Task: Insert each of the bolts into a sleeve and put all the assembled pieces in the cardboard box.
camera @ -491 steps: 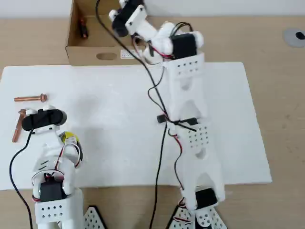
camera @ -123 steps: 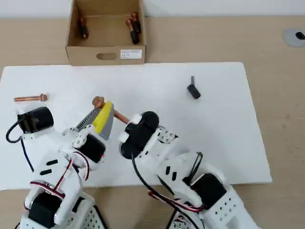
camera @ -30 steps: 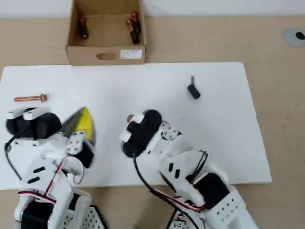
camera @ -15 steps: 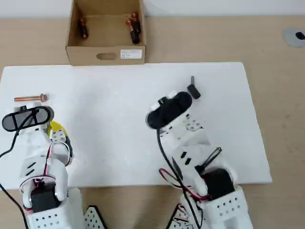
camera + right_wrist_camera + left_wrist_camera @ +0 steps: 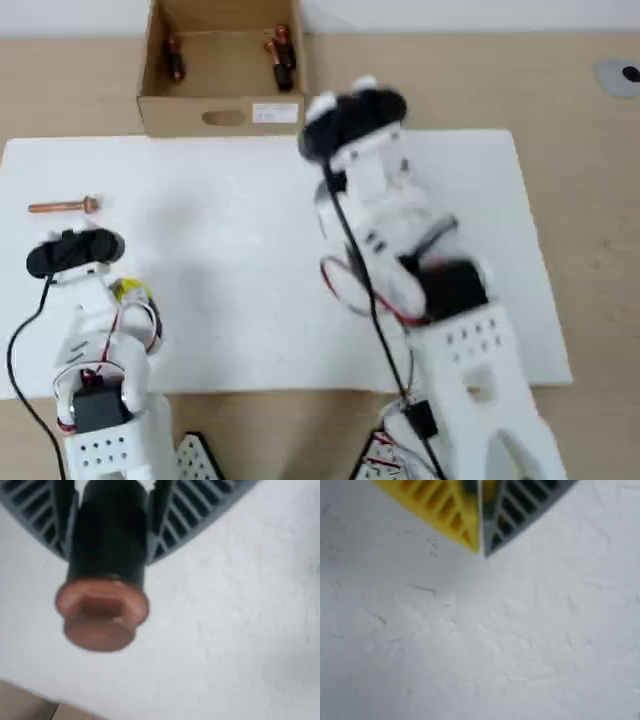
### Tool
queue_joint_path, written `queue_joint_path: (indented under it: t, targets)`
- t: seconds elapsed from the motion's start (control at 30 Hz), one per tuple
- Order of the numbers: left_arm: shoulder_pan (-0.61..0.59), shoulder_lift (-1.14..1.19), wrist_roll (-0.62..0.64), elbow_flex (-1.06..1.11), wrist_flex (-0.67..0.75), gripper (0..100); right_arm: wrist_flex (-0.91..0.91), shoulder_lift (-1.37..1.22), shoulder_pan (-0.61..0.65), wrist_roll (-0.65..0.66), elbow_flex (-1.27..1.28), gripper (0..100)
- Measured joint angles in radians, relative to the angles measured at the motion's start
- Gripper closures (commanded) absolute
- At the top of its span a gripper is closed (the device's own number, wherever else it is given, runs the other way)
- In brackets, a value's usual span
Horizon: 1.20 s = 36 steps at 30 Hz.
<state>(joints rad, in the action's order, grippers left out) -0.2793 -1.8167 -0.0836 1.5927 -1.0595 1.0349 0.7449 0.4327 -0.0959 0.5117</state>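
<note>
Because the right gripper [image 5: 110,550] is clenched around a short black plastic sleeve [image 5: 107,530] with a copper-coloured bolt head [image 5: 101,614] poking out of its end, we judge this piece assembled and held that way for carrying to the open brown cardboard box [image 5: 222,115]. From above, the right arm [image 5: 400,250] stretches across the white foam sheet [image 5: 230,260] on the wooden table [image 5: 580,180]. Its wrist is just beside the box's front right corner, not yet over the opening. Finished dark-and-copper pieces [image 5: 280,50] lie inside, against both side walls.

The left gripper [image 5: 481,542] has its yellow and grey fingers pressed together on nothing and hangs over bare sheet. Near it lies a long loose copper bolt [image 5: 62,206], apart from it and with no sleeve on it, and we take that to be its next job.

The right wrist view tells us how the sleeve sits between the fingers. The overhead view tells us instead how the arm stands relative to the box, and where the spare bolt waits.
</note>
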Motion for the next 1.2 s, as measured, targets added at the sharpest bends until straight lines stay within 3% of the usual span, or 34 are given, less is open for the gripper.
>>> queue_joint_path:
  t: [0.57, 1.2]
  targets:
    - [0.000, 0.000, 0.002, 0.054, -0.002, 100, 0.000, -0.798, -0.031, 0.252, -0.838, 98.9]
    - [0.000, 0.000, 0.002, 0.054, -0.002, 100, -0.051, -1.697, -0.028, 0.629, -1.807, 98.6]
